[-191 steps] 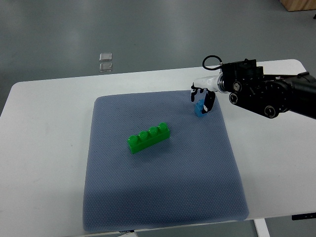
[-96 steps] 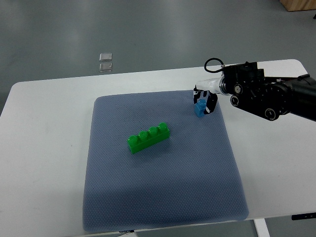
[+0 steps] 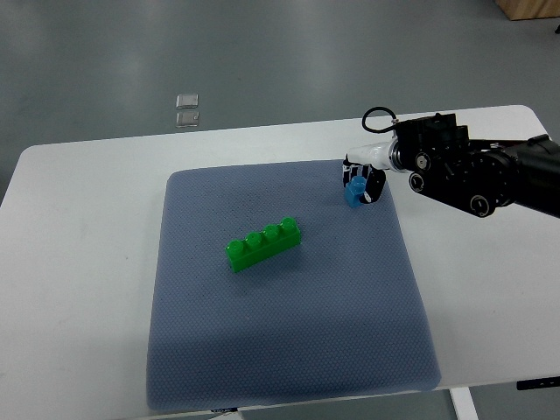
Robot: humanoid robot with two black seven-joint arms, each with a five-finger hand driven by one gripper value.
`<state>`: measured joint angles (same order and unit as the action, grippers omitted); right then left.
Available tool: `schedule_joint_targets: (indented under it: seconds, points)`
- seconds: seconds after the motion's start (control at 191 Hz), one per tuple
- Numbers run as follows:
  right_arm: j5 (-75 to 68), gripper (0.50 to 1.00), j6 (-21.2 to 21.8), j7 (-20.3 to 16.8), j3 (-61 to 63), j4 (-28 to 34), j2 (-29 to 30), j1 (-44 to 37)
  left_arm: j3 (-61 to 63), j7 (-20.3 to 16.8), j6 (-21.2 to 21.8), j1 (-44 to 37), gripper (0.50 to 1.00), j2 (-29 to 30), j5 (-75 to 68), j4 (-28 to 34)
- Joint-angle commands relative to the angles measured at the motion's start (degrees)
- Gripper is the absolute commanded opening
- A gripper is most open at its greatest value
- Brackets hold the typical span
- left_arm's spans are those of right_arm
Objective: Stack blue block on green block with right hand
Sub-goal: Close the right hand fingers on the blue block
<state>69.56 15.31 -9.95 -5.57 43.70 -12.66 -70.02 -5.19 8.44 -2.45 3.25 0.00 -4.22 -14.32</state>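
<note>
White tabletop [image 3: 79, 262] fills most of what we see, with grey floor [image 3: 262, 52] beyond its far edge. On the table lies a blue-grey mat [image 3: 280, 350], and nearly everything of interest sits on it. We find no bin, tray or box anywhere; the mat is the only thing bearing objects. Near its middle rests the green block [image 3: 262, 244], a long brick with four studs, lying at a slant. Well apart from it, at the mat's far right corner, we see the blue block [image 3: 354, 192], small and upright. Our right hand [image 3: 363, 179] reaches in from the right edge on its black arm [image 3: 481, 171], fingers curled around the blue block and grasping it. On the floor behind the table we notice two small pale squares [image 3: 186, 109].
</note>
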Motion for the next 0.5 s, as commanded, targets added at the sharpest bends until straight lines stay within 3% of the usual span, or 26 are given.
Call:
schedule_joint_targets:
  seconds: [0.0,0.167,0.497]
  points:
    - [0.23,0.705,-0.1,0.11,0.03,-0.02,0.0,-0.03,0.0,0.0,-0.01,0.0,1.0,0.0,0.0,0.0]
    - [0.32,0.66,-0.1,0.37,-0.05,-0.02,0.0,-0.03,0.0,0.0,-0.01,0.0,1.0,0.0,0.0,0.0]
    - [1.02,0.635,-0.1,1.16,-0.05,0.24,-0.17,-0.03,-0.09,0.0,-0.01,0.0,1.0,0.0,0.0,0.09]
